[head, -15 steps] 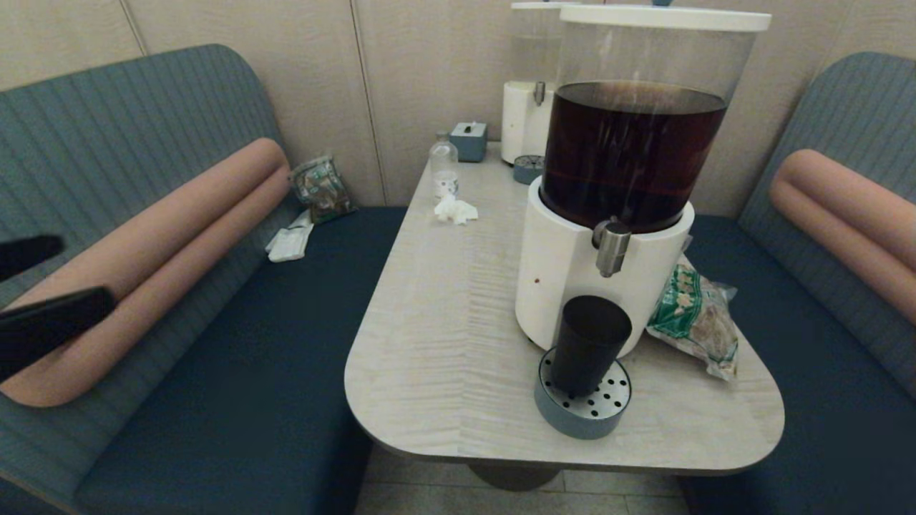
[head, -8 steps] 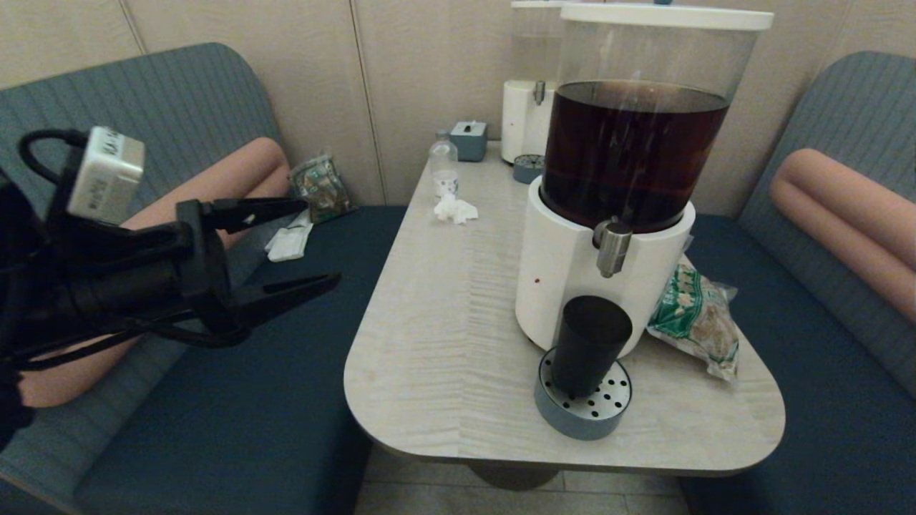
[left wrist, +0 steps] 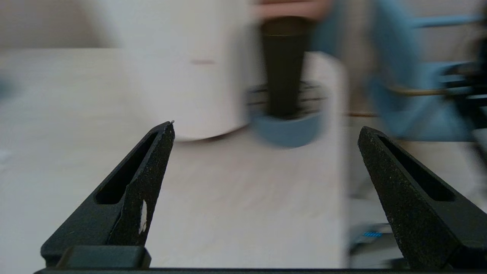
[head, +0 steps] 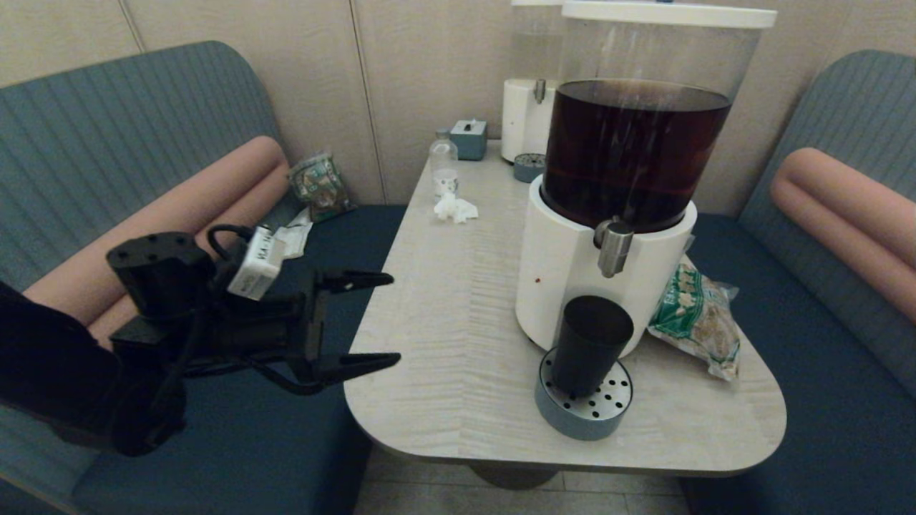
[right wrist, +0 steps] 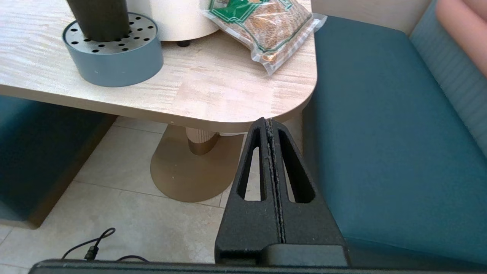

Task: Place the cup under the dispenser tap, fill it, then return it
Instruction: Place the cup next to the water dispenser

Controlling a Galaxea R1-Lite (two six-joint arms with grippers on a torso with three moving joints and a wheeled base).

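Cup [head: 590,345] parked upright on the grey drip tray [head: 583,418], right below the dispenser tap [head: 613,247], tray sitting close to the table [head: 444,343] front edge. Left gripper [head: 372,318] spread wide with nothing in it, hanging at the table's left edge with bare tabletop between it and the cup. Right gripper [right wrist: 270,125] clamped on nothing, low by the table's near right corner, over floor and bench.
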